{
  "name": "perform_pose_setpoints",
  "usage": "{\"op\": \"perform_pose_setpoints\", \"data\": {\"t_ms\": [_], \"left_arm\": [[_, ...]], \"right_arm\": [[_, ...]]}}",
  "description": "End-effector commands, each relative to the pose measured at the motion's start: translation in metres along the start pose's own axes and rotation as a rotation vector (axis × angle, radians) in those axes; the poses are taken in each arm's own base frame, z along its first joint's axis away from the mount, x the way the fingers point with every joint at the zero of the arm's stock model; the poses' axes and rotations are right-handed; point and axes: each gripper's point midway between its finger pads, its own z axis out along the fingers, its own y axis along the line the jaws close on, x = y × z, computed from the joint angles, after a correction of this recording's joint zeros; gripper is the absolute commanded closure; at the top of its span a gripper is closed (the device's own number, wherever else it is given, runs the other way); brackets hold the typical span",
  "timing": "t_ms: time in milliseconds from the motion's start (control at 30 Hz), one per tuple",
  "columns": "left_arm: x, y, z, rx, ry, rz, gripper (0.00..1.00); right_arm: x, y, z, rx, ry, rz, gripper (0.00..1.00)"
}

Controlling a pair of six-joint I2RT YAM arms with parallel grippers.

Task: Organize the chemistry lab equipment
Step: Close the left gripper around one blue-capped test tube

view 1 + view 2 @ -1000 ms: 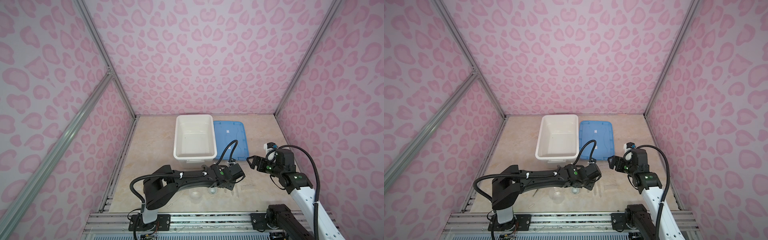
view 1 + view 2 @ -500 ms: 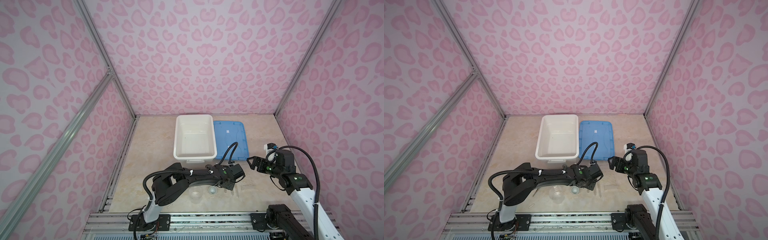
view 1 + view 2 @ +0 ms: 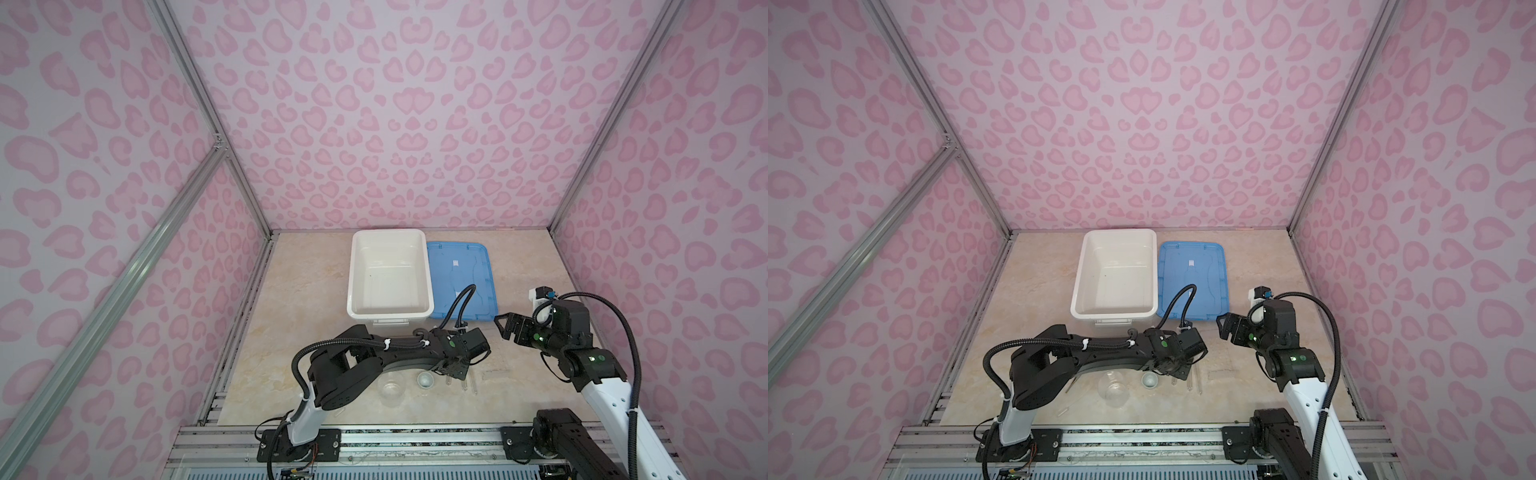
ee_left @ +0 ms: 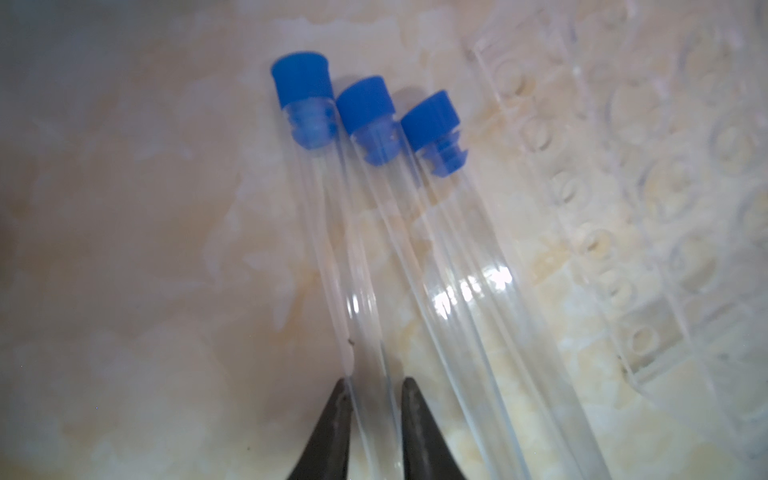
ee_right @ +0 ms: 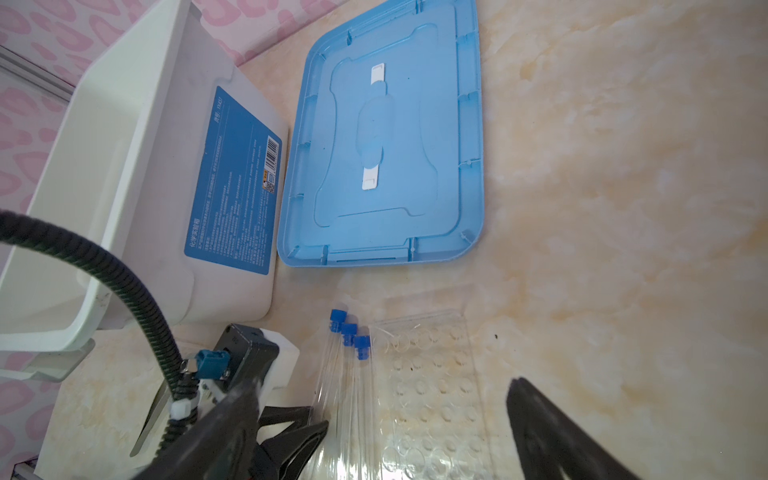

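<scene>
Three clear tubes with blue caps (image 4: 365,104) lie side by side on the marble table (image 3: 299,299). My left gripper (image 4: 374,384) is low over them (image 3: 457,374). Its jaws are closing around the outermost tube (image 4: 332,257), which rests on the table. In both top views a small round dish (image 3: 424,379) and a clear beaker (image 3: 391,388) stand beside the left arm. Thin metal tweezers (image 5: 153,415) lie by the left wrist. My right gripper (image 5: 386,415) hovers open and empty to the right (image 3: 505,328).
A clear plate with round wells (image 5: 432,395) lies right beside the tubes. The large white bin (image 3: 390,309) stands at the back middle. The flat blue lid (image 3: 457,266) lies to its right. Patterned pink walls close in three sides.
The left jaws have narrowed around the outermost tube, and the left arm's elbow has shifted. The right arm has not moved.
</scene>
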Motion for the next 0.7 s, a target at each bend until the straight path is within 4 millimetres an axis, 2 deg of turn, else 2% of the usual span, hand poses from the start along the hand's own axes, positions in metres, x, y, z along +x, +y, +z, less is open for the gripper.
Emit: {"op": "perform_pose_setpoints", "data": {"t_ms": [0, 200, 400, 567, 600, 667], "left_arm": [[0.008, 0.010, 0.005, -0.041, 0.038, -0.017, 0.78], [0.007, 0.016, 0.004, -0.054, 0.031, -0.037, 0.80], [-0.002, 0.018, -0.004, -0.052, -0.021, -0.042, 0.86], [-0.025, 0.013, -0.024, -0.005, -0.140, -0.039, 0.87], [-0.024, 0.015, -0.025, 0.007, -0.156, -0.032, 0.87], [-0.034, 0.006, -0.038, 0.076, -0.225, -0.017, 0.88]], "right_arm": [[-0.001, -0.001, 0.000, 0.003, -0.009, -0.004, 0.06], [-0.001, -0.001, 0.001, 0.006, -0.010, -0.002, 0.06], [-0.001, -0.001, 0.002, 0.002, -0.007, -0.002, 0.06], [-0.004, 0.004, 0.003, -0.020, -0.007, 0.004, 0.06], [-0.005, 0.005, 0.003, -0.028, -0.004, 0.006, 0.06], [-0.008, 0.011, 0.003, -0.056, 0.008, 0.006, 0.06]]}}
